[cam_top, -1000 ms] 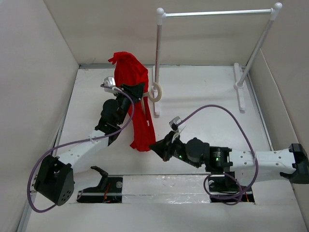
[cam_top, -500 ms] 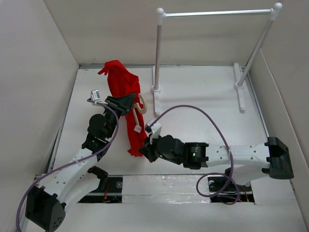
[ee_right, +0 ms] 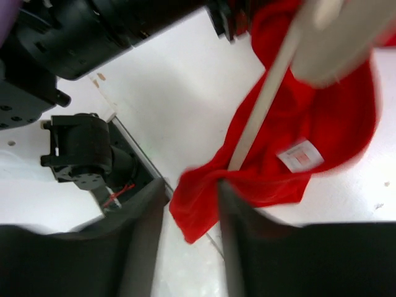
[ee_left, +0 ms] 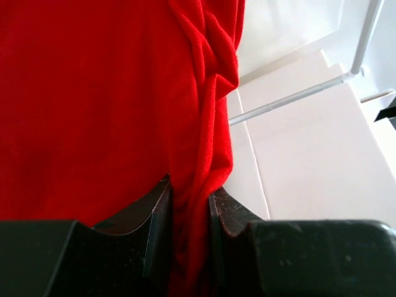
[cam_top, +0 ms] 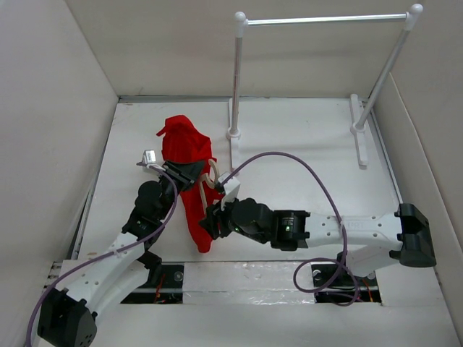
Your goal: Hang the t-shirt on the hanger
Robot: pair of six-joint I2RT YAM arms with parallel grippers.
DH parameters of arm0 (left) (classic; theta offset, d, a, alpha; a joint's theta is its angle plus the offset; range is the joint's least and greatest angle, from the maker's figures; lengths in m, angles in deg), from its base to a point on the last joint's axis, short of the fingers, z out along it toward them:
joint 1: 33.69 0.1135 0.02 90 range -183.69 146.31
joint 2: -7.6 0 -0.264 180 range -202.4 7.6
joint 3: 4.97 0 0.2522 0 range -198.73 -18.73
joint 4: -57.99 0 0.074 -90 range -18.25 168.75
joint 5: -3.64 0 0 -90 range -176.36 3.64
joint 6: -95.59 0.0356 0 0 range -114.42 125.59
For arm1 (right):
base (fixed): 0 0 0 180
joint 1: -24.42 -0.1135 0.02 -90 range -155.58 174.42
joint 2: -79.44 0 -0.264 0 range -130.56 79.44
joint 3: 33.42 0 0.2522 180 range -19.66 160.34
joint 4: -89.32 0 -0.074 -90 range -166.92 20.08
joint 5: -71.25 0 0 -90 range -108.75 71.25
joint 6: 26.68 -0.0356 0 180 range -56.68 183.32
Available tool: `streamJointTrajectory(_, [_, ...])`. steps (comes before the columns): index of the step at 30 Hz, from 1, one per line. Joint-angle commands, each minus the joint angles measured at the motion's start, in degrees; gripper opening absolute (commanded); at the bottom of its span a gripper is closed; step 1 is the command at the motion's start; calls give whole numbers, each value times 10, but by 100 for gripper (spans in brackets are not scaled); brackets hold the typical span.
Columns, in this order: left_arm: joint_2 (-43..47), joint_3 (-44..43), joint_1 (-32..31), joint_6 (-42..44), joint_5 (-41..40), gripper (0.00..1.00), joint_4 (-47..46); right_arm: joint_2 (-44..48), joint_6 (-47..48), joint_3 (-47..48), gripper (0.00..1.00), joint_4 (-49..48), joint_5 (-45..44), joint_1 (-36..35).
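The red t-shirt [cam_top: 184, 144] hangs bunched at the left middle of the table, its lower end trailing toward the near edge. My left gripper [cam_top: 189, 172] is shut on a fold of the t-shirt [ee_left: 93, 93], with red cloth pinched between its black fingers [ee_left: 158, 229]. The beige hanger [cam_top: 212, 175] peeks out beside the cloth. In the right wrist view the hanger [ee_right: 263, 111] runs as a pale bar into the t-shirt [ee_right: 322, 124]. My right gripper [cam_top: 208, 220] stands open at the shirt's lower tip, and its fingers [ee_right: 145, 235] are blurred.
A white rack with a silver rod [cam_top: 325, 19] stands at the back, its left post [cam_top: 237, 79] close to the shirt. White walls enclose the table on the left, back and right. The left arm's base [ee_right: 80, 154] lies near the front edge slot.
The right gripper has opened after being shut on the shirt's lower end. The left arm shifted the shirt slightly left and nearer.
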Motion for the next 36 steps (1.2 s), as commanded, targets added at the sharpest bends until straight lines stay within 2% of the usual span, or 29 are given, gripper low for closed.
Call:
streamJointTrajectory(1, [19,-9,4,-2,11,0,-19,2,3,33,55,12,-8,2])
streamJointTrajectory(4, [13,-21,4,-3,11,0,2,41,6,1,66,-3,-19,2])
streamJointTrajectory(6, [8,-29,4,-3,12,0,3,78,22,-12,67,-26,-10,8])
streamJointTrajectory(11, [-4,-23,4,-22,40,0,-13,108,41,-42,67,-82,-70,13])
streamJointTrajectory(12, [-5,-19,4,-26,45,0,-16,100,50,-53,66,-139,-71,29])
streamJointTrajectory(15, [-11,-11,4,-46,60,0,-44,80,57,-72,60,-213,-78,49])
streamJointTrajectory(20, [-8,-12,4,-54,66,0,-48,33,85,-70,59,-302,-97,68])
streamJointTrajectory(22, [-12,-15,4,-56,71,0,-49,15,91,-49,55,-310,-106,68])
streamJointTrajectory(24, [-18,-21,4,-54,80,0,-45,-7,99,-43,45,-333,-120,68])
streamJointTrajectory(25, [-18,-18,4,-58,81,0,-50,-13,103,-41,30,-343,-123,68])
streamJointTrajectory(28, [-23,-14,4,-58,83,0,-50,-23,105,-36,17,-352,-154,68])
streamJointTrajectory(31, [-23,-17,4,-54,80,0,-46,-26,109,-30,19,-353,-179,68])
streamJointTrajectory(33, [-29,-13,4,-59,81,0,-55,-30,112,-26,23,-353,-198,68])
streamJointTrajectory(34, [-32,-17,4,-58,82,0,-52,-31,112,-26,31,-355,-205,68])
streamJointTrajectory(36, [-36,-20,4,-57,82,0,-50,-35,114,-25,35,-366,-208,73])
